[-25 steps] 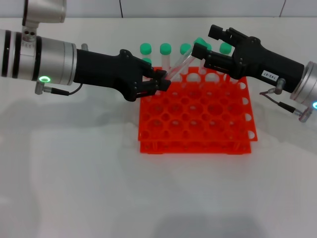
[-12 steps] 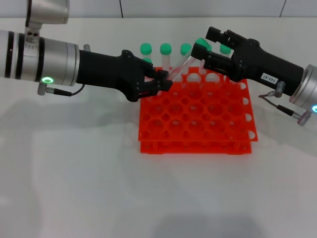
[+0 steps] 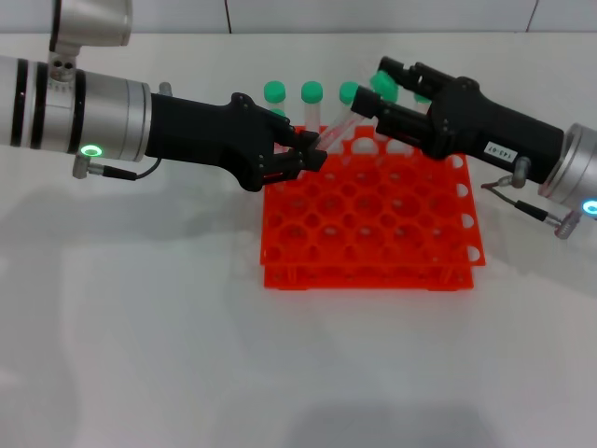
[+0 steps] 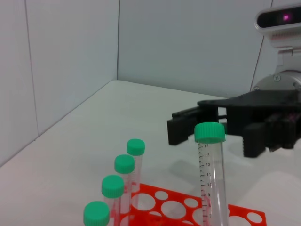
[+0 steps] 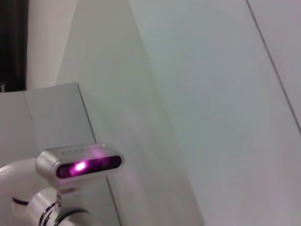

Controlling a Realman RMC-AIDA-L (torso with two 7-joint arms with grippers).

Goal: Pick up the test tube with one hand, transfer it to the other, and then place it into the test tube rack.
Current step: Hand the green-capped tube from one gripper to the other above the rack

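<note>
My left gripper, on the arm with the green ring, is shut on the lower end of the test tube and holds it slanted above the back of the orange-red rack. The tube's green cap points up towards my right gripper. That gripper is open, with one finger on each side of the cap end. In the left wrist view the tube stands close up with the right gripper's black fingers just behind its cap.
Several other green-capped tubes stand in the rack's back row and also show in the left wrist view. The rack sits on a white table. The right wrist view shows only walls and a camera housing.
My right gripper has moved left towards the held tube, so its fingers now flank the cap. My left gripper has kept the tube nearly still.
</note>
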